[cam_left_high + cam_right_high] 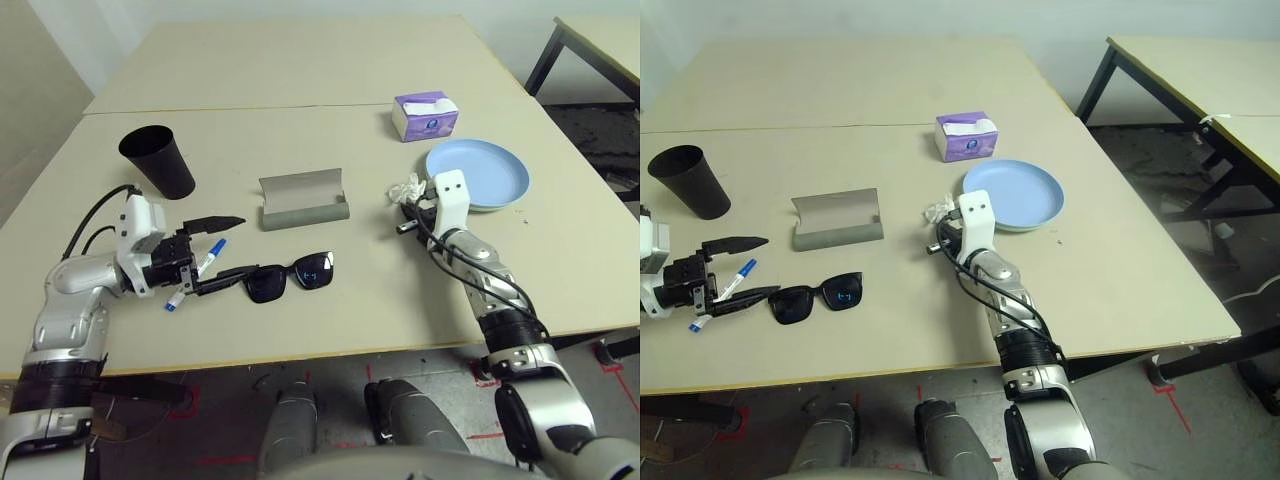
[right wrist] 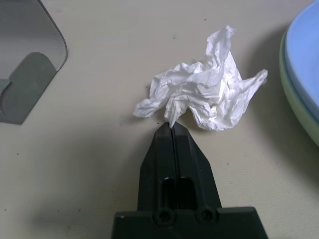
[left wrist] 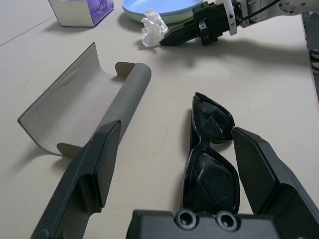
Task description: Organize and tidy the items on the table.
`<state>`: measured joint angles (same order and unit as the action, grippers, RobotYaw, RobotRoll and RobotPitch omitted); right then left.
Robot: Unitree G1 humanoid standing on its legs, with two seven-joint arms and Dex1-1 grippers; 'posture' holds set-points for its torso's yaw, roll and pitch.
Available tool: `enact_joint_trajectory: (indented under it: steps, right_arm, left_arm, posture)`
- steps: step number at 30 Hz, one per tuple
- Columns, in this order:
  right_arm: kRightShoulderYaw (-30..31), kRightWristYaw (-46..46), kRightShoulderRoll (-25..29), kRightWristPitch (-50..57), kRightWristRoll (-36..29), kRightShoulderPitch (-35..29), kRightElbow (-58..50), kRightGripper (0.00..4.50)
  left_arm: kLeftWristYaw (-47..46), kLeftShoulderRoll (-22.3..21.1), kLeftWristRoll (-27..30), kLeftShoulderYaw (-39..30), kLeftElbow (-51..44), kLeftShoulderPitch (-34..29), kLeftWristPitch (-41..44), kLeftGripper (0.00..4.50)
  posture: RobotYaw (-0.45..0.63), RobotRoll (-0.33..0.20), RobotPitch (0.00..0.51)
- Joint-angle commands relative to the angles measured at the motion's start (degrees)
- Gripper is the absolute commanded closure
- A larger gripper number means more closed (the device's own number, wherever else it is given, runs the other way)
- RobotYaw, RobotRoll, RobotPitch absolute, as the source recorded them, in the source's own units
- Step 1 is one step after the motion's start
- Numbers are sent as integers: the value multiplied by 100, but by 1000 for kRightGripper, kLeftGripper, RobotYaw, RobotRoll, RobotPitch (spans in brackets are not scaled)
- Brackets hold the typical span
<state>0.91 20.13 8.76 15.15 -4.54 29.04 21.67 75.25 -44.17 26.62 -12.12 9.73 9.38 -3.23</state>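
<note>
Pinching a corner of the tissue wad (image 2: 207, 97), the right gripper (image 2: 171, 128) has its jaws pressed flat together, a thin point of the tissue caught at their tips; the wad lies on the worktop (image 1: 300, 310) just beside the plates (image 1: 495, 172), a blue one stacked on a green one whose rim shows beneath. The left gripper (image 3: 174, 144) hovers low over the worktop with its jaws spread wide and nothing between them but air; the sunglasses (image 3: 209, 164) lie under and just past it, close to one finger, lenses flat on the surface. Next to that gripper lies one white pen (image 1: 210, 258) with a blue cap, partly hidden by the jaws; whether a second pen lies with it I cannot tell. Beyond the sunglasses sits one grey case (image 1: 303, 200), open, its lid standing up. One black cup (image 1: 160, 160) stands upright at the robot's far left, well apart from the rest. One purple-and-white tissue box (image 1: 425, 115) rests near the seam, behind the plates; printing shows on its front but is too small to read. A second table (image 1: 1200, 70) with black legs stands off to the right.
</note>
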Motion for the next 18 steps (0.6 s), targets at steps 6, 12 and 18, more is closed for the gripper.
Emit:
enact_joint_trajectory:
  steps: [6, 12, 18]
  right_arm:
    - [-240, 51, 258, 77, -144, 501, -279, 4476]
    - [-234, 99, 469, 250, -144, 711, -658, 4476]
    - [-401, -5, 722, 282, -103, 744, -501, 4476]
  left_arm:
    - [24, 53, -136, 152, 188, 30, -81, 0]
    - [41, 105, -175, 238, 257, 80, -131, 0]
    - [44, 131, -187, 268, 271, 116, -150, 0]
  posture:
    - [-49, 0, 108]
    - [-55, 0, 105]
    - [-56, 0, 103]
